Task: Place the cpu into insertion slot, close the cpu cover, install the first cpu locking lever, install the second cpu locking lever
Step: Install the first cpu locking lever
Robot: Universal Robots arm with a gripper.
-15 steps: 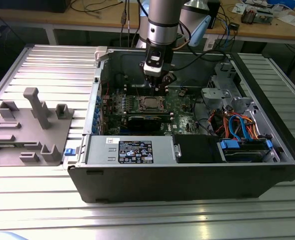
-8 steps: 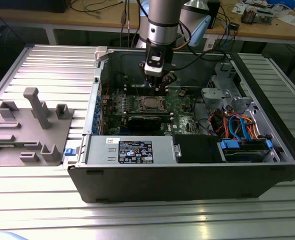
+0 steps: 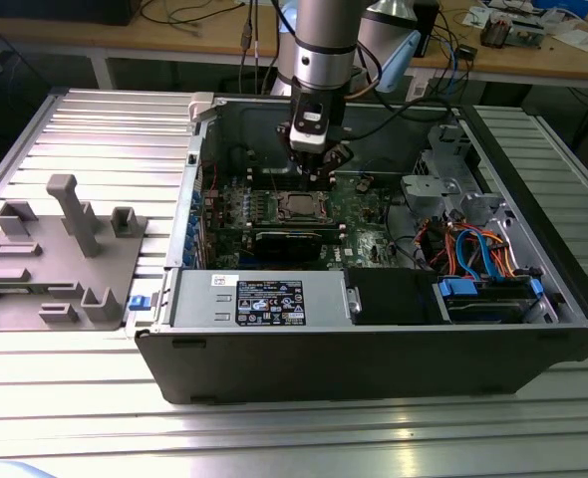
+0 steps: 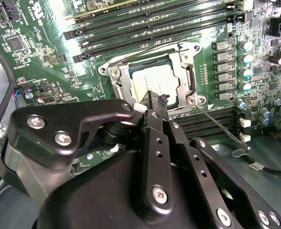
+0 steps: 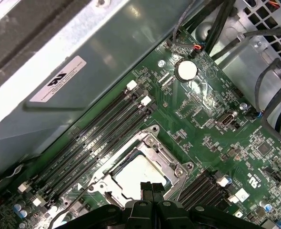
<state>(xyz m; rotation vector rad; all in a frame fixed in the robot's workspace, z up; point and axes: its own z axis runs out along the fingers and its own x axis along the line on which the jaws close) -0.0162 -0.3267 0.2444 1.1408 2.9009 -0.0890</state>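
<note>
The cpu (image 4: 152,80) lies flat in the insertion slot (image 4: 188,58) on the green motherboard, its silver top showing through the window of the cpu cover (image 4: 124,83), which lies down over it. One thin wire locking lever (image 4: 221,125) sticks out free from a socket corner. Another lever (image 4: 145,47) runs along the socket's side by the memory slots. My gripper (image 4: 158,98) hovers just over the socket's edge, its black fingers pressed together, shut with nothing between them. In the first wrist view the gripper (image 5: 151,187) hangs beside the cpu (image 5: 139,172). In the exterior view the gripper (image 3: 315,171) stands above the socket (image 3: 299,205).
Long memory slots (image 5: 97,138) run beside the socket, close to the case wall (image 5: 83,86). A black card (image 3: 289,242) sits in front of the socket. Coloured cables (image 3: 473,249) and drive bays fill the exterior view's right. A grey fixture (image 3: 55,259) rests outside the case.
</note>
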